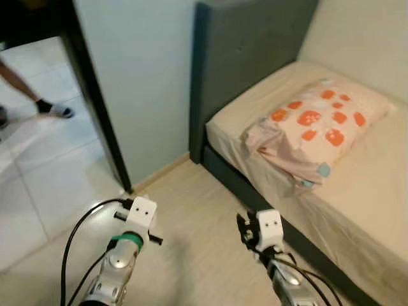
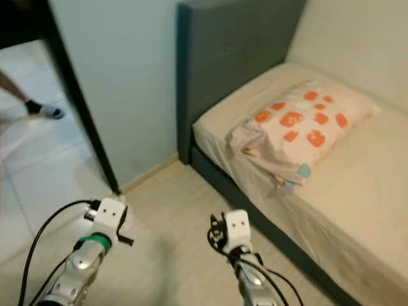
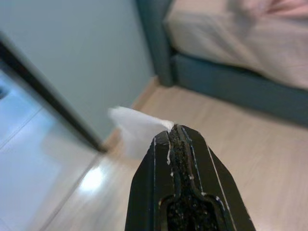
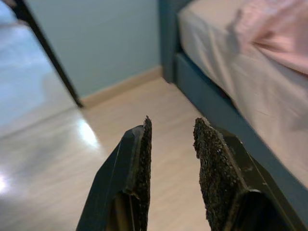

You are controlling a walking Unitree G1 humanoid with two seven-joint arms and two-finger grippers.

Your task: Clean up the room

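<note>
Left gripper (image 3: 175,132): pressed together, pinching a white tissue (image 3: 134,126), held over the floor (image 1: 191,242) near the door frame (image 1: 95,108) on the left.
Right gripper (image 4: 171,127): spread apart, holding nothing, above the floor beside the bed (image 1: 357,210).
Pillow (image 1: 312,127): lying on the bed, far right, orange-spotted.
Person: a foot (image 1: 54,109) on the tiles, far left.

Silver arms (image 1: 118,268), white wrist blocks (image 1: 141,211), looping black cables (image 1: 80,226), a green band (image 1: 129,239).
</note>
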